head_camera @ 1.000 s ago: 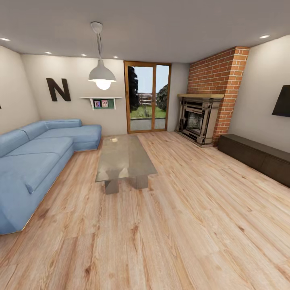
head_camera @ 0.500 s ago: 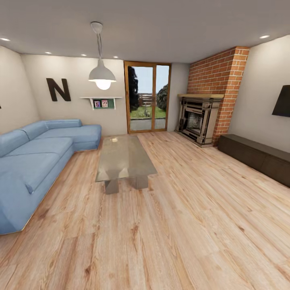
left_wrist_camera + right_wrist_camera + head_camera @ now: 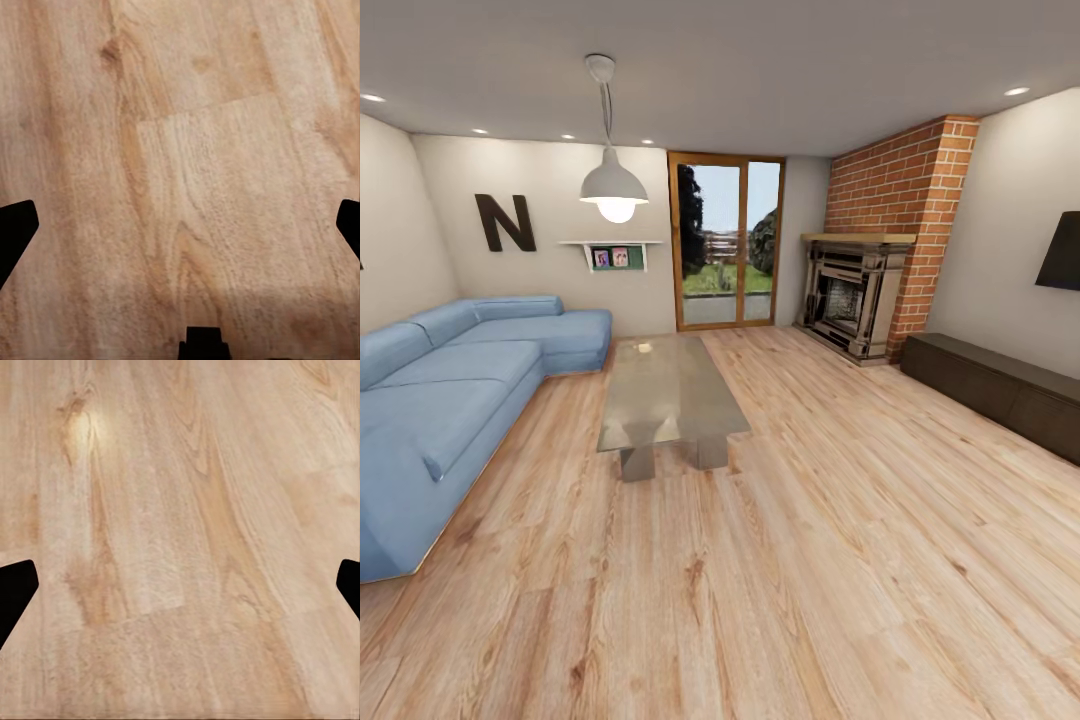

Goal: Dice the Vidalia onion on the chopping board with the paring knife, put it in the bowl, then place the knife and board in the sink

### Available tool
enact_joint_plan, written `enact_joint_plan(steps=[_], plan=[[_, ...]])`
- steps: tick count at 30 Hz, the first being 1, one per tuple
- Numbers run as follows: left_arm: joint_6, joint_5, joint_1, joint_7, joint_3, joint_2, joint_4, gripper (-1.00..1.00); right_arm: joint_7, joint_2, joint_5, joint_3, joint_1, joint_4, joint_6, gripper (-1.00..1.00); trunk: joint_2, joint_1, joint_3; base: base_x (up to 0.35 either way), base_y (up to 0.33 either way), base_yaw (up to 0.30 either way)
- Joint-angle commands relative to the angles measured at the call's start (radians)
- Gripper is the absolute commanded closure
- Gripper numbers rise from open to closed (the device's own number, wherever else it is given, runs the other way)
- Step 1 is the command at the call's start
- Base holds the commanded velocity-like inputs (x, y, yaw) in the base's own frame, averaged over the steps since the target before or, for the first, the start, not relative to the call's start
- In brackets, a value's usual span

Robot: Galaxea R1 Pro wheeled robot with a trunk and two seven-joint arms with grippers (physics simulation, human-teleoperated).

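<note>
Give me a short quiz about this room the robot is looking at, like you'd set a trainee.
1. True or false: the sofa is red.
2. What stands between the sofa and the brick fireplace? A) coffee table B) fridge C) bed
3. Fill in: both wrist cameras look down on a wooden ____.

Key:
1. False; it is blue.
2. A, the coffee table.
3. Floor. The left claw and right claw are each open over it, holding nothing.
</note>
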Motion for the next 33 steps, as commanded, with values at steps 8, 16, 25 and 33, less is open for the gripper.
enact_joint_plan(steps=[8,16,25,33], plan=[[-0.060,0.000,0.000,-0.001,0.001,-0.002,0.059,-1.00,-0.002,0.003,0.002,0.002,0.000,0.022,-0.020,-1.00,0.000,0.000,-0.001,0.000,0.000,0.000],[-0.233,0.001,0.000,-0.001,0.002,0.001,0.174,-1.00,-0.004,0.002,0.001,0.000,0.000,0.042,-0.047,-1.00,0.000,0.000,-0.001,0.000,0.000,0.000],[-0.234,0.001,0.000,-0.001,0.002,0.001,0.175,-1.00,-0.003,0.003,0.001,0.001,0.000,0.045,-0.048,-1.00,0.000,0.000,0.001,0.000,0.000,-0.053],[-0.234,0.001,0.000,0.000,0.002,0.003,0.176,-1.00,-0.003,0.002,0.001,0.000,0.000,0.044,-0.054,-1.00,0.000,0.000,0.006,0.000,0.000,-0.227]])
